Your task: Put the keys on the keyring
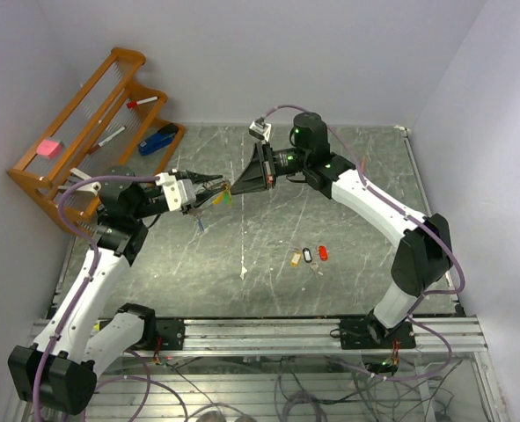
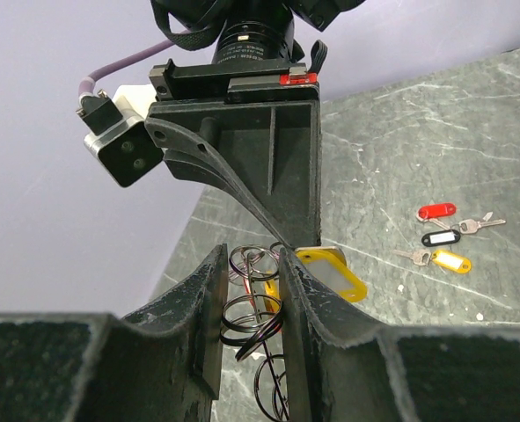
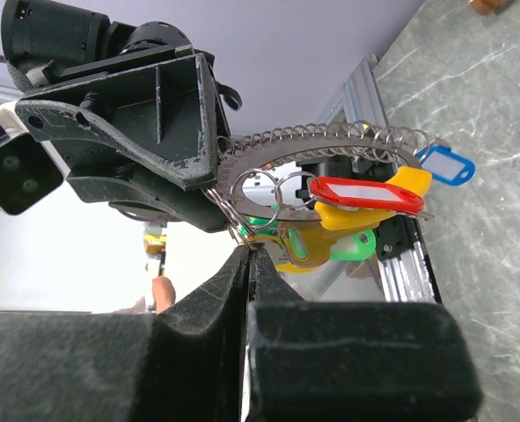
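The keyring (image 2: 255,308) is a curved metal band carrying several split rings, and my left gripper (image 2: 251,264) is shut on it in mid-air. It also shows in the right wrist view (image 3: 330,141), hung with red (image 3: 365,195), yellow, green and blue (image 3: 444,164) tagged keys. My right gripper (image 3: 249,251) faces the left one tip to tip (image 1: 227,188). It is shut on a thin ring of a key beside the gold key blade (image 3: 295,246). Three more keys lie on the table: yellow (image 1: 296,258), black (image 1: 308,254) and red (image 1: 323,253).
An orange wooden rack (image 1: 66,149) stands at the back left, holding pens, a blue stapler (image 1: 158,139) and a pink block (image 1: 48,148). A metal rail (image 1: 268,332) runs along the near edge. Pale lavender walls close the back and sides.
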### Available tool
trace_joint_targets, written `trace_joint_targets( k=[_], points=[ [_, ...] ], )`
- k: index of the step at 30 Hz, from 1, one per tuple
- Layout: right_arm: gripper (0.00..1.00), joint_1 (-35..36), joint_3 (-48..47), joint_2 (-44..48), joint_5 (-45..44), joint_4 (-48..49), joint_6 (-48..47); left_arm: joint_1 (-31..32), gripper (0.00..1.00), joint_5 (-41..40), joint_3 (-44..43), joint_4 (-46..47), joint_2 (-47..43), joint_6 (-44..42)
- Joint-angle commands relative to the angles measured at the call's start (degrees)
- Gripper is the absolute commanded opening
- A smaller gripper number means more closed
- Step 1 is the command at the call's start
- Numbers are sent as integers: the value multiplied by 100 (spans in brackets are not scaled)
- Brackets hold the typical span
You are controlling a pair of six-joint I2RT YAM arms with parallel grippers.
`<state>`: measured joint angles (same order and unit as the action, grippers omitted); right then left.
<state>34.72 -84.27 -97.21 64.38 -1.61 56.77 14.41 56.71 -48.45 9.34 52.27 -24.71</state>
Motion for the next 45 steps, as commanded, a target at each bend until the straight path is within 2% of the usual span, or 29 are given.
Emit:
trace_joint_targets(
  k=[1,16,32,39,45],
  points=[
    [0,3,226,177,244,344,355,13,7,-221,9,710,-132,4],
    [0,71,618,205,161,1073,1125,44,7,-391,127,1140,-119,276],
    [0,99,678,164,163,1319,1378,85,7,-437,195,1404,-103,500],
    [0,-24,211,306,554,768,887,83,7,-469,241,1505,-116,560],
    [0,-725,-356,642,827,233,375,88,7,-423,209,1355,-161,492]
  ],
)
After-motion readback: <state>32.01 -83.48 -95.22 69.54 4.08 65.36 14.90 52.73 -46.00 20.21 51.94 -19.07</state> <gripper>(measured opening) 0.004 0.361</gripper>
